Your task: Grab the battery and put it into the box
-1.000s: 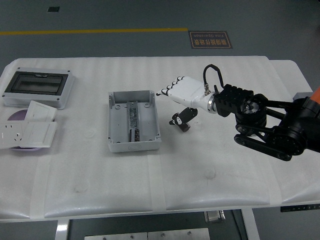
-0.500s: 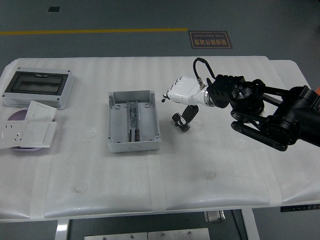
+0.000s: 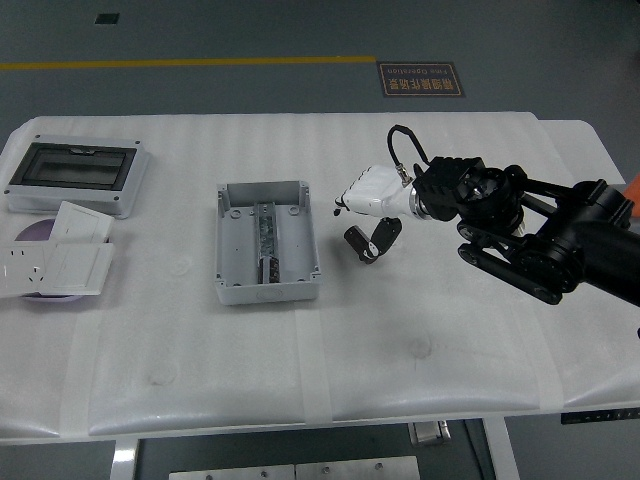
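Note:
The open grey box (image 3: 268, 243) stands left of centre on the white table (image 3: 400, 340). A dark, narrow strip (image 3: 265, 238) runs along its inner floor; I cannot tell whether the battery is part of it. I see no battery lying loose on the table. My right hand (image 3: 362, 215), white with black fingertips, hovers just right of the box's right wall, rolled onto its edge. Its fingers (image 3: 342, 207) are stretched out and hold nothing, and its dark thumb (image 3: 368, 242) hangs down below the palm. The left arm is out of view.
A grey cover with a dark window (image 3: 75, 172) lies at the far left. In front of it are white socket plates (image 3: 55, 262) on a purple disc. My right forearm (image 3: 530, 245) reaches in over the table's right side.
My right hand has rolled from palm-flat to edge-on and drawn slightly back to the right, away from the box's rim. The forearm has swung toward the table's far side.

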